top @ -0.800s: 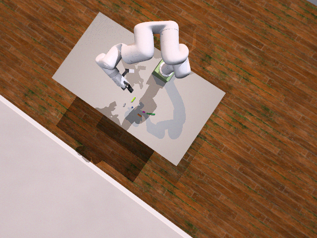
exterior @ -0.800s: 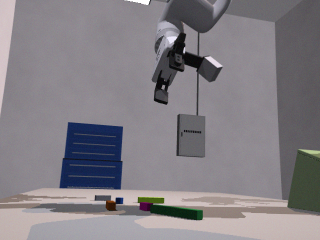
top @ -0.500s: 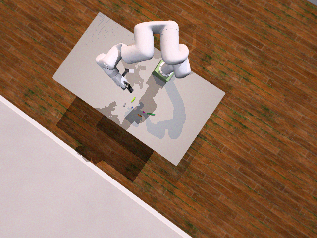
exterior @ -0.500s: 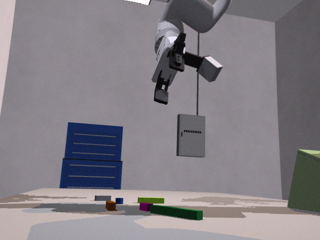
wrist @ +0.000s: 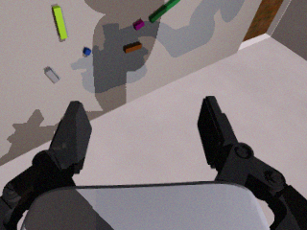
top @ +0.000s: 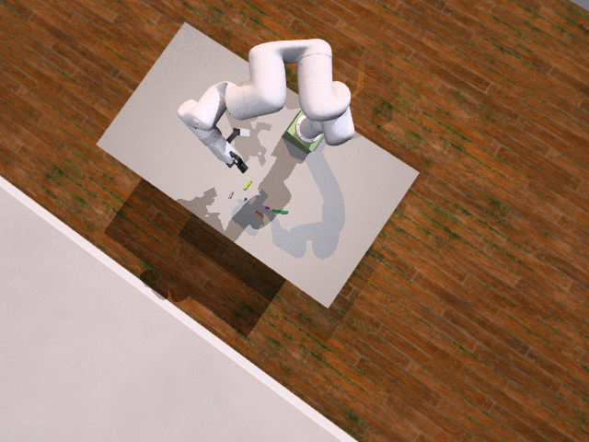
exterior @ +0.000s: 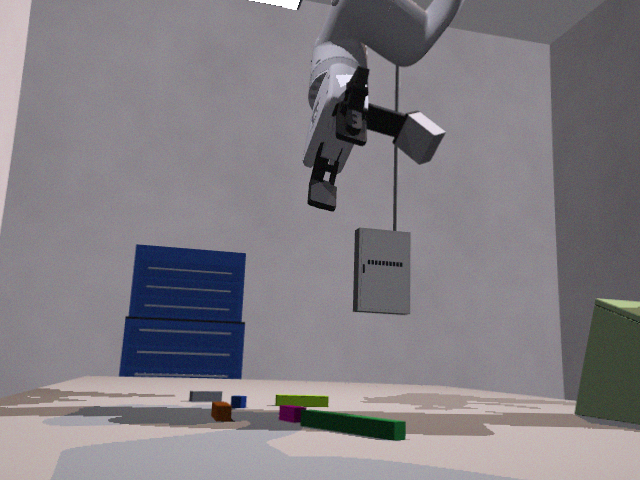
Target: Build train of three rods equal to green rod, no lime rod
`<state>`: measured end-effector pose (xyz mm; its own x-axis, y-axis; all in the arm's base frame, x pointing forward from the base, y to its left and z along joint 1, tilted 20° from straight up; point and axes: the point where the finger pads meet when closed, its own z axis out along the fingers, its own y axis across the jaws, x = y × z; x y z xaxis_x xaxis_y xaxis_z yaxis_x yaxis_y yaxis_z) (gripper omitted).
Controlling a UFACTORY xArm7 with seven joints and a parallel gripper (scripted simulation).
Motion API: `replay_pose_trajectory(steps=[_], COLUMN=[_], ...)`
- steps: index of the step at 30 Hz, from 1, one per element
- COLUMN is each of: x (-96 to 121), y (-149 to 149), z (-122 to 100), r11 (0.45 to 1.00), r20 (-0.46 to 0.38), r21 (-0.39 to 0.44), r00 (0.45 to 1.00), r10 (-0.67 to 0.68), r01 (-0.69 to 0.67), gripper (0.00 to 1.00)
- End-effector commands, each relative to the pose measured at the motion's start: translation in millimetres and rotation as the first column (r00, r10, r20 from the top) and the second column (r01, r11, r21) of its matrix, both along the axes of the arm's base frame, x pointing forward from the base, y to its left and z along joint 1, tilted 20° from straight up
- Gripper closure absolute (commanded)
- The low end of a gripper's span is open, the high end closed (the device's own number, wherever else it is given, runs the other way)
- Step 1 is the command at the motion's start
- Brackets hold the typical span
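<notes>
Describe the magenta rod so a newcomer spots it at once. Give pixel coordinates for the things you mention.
On the pale table [top: 371, 190] [exterior: 155, 449], find the long green rod [top: 280, 211] [exterior: 353, 424] [wrist: 164, 11]. Just off its end nearer the orange rod [top: 259, 215] [exterior: 221, 411] [wrist: 132, 47] sits the magenta rod [top: 267, 207] [exterior: 292, 413] [wrist: 138, 24]: stubby, purplish-pink, shorter than both.

Between the earlier pictures and now, I can see no clear change, neither in the view from the top nor in the view from outside. If there is some very small movement, it is too small for me to tell. For the wrist view, I cannot tell of any change.
</notes>
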<state>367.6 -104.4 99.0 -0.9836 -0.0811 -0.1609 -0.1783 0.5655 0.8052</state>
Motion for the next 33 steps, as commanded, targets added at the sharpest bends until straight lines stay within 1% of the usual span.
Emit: replay_pose_trajectory(steps=[1,4,8,10,12,14,18,21,22,23,25,27,28,29,31,33], x=[4,8,11,11,14,14,16,17,17,17,17,17,17,17,17,16], y=[4,12,20,20,27,30,37,42,42,46,49,49,52,54,55,58], z=[-8,-22,-37,-37,-51,-55,-70,-79,-79,-86,-92,-92,-99,-103,-107,-113], r11=[0.999,0.992,0.976,0.976,0.953,0.944,0.903,0.869,0.869,0.838,0.810,0.810,0.772,0.746,0.724,0.680], r20=[-0.063,-0.167,-0.271,-0.271,-0.351,-0.374,-0.444,-0.478,-0.478,-0.499,-0.511,-0.511,-0.521,-0.523,-0.524,-0.520], r21=[-0.025,-0.071,-0.132,-0.132,-0.193,-0.215,-0.295,-0.349,-0.349,-0.395,-0.431,-0.431,-0.477,-0.504,-0.528,-0.569], r00=[0.997,0.979,0.941,0.941,0.891,0.871,0.792,0.732,0.732,0.677,0.632,0.632,0.572,0.534,0.500,0.437], r10=[-0.041,-0.115,-0.204,-0.204,-0.288,-0.317,-0.419,-0.486,-0.486,-0.541,-0.583,-0.583,-0.634,-0.664,-0.690,-0.733], r01=[0.039,0.104,0.174,0.174,0.233,0.251,0.313,0.349,0.349,0.377,0.398,0.398,0.421,0.434,0.445,0.463], gripper=[0.00,0.00,0.00,0.00,0.00,0.00,0.00,0.00,0.00,0.00,0.00,0.00,0.00,0.00,0.00,0.00])
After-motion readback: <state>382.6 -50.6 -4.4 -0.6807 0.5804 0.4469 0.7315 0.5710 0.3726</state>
